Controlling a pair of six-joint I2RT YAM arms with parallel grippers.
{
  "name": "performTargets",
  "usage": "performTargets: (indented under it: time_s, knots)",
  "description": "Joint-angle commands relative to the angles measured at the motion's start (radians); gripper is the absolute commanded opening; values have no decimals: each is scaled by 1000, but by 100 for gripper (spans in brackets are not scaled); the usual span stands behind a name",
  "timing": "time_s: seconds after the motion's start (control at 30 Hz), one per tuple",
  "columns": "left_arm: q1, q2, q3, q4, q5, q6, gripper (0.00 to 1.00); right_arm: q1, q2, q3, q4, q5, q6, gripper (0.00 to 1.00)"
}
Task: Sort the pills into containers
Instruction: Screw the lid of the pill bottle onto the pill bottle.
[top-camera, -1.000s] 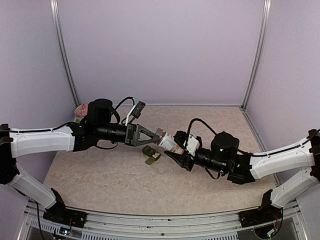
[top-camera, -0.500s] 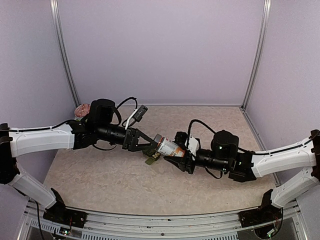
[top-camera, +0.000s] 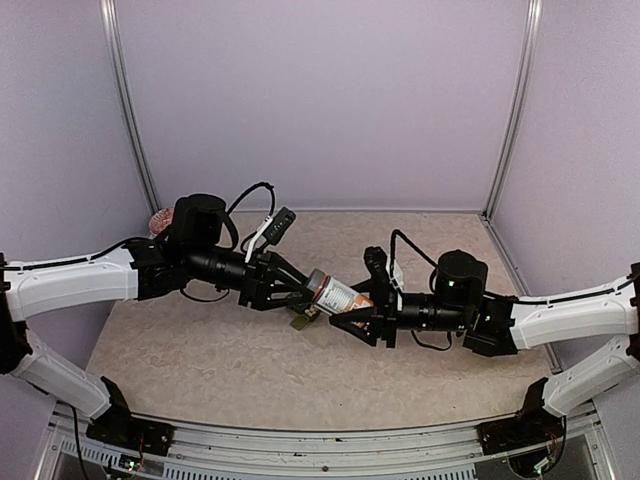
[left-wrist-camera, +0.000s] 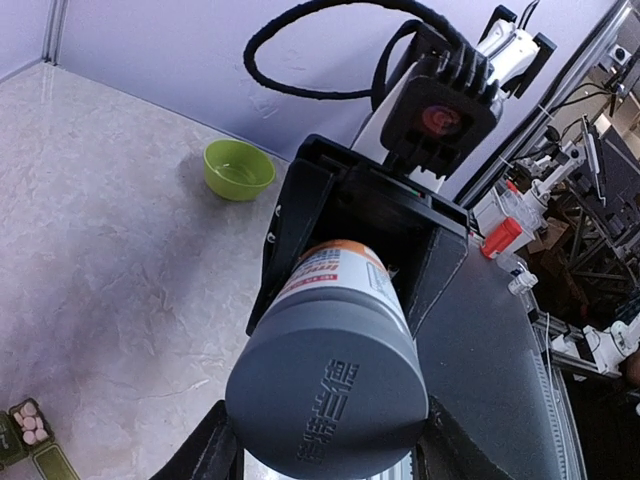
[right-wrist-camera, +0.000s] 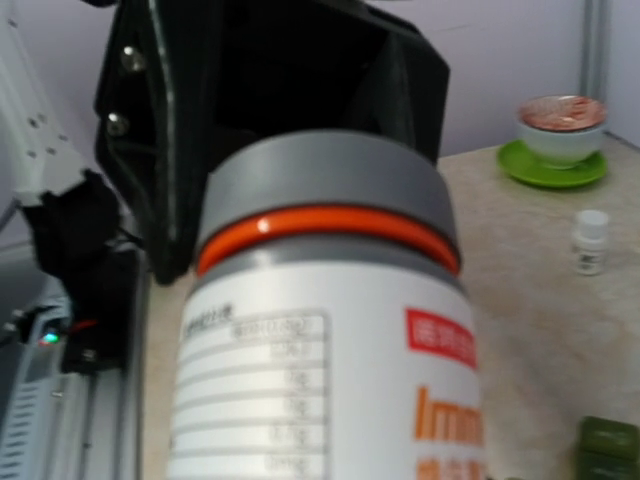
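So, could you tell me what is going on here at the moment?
Both arms hold one pill bottle between them, off the table. The left gripper is clamped on its grey cap, and the right gripper grips the labelled body. The cap is on. The dark green containers lie on the table just below, with one compartment open and a few pale pills in it.

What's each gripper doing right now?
Left gripper: closed on the grey cap of the pill bottle.
Right gripper: closed on the pill bottle body.
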Motion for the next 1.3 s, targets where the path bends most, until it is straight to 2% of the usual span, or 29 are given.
performTargets:
  time_s: [0.0,0.1,0.17,0.2,0.63,1.27]
  knots:
    - [7,-50,26,-4,-4,46,58,-12,-49,11,18,-37,62,16]
    - [19,-55,19,9,-2,13,75,-11,-72,2,3,21,30,16]
    - [22,-61,14,16,-4,-3,97,-12,-80,0,-3,50,11,16]
    - [23,-66,8,28,-8,-18,99,-11,-82,-2,-3,61,3,16]
    - [30,-25,7,132,-163,-300,99,-9,-51,33,3,200,-99,16]
    - [-33,40,1,263,-175,-376,99,47,63,118,-3,372,-149,16]
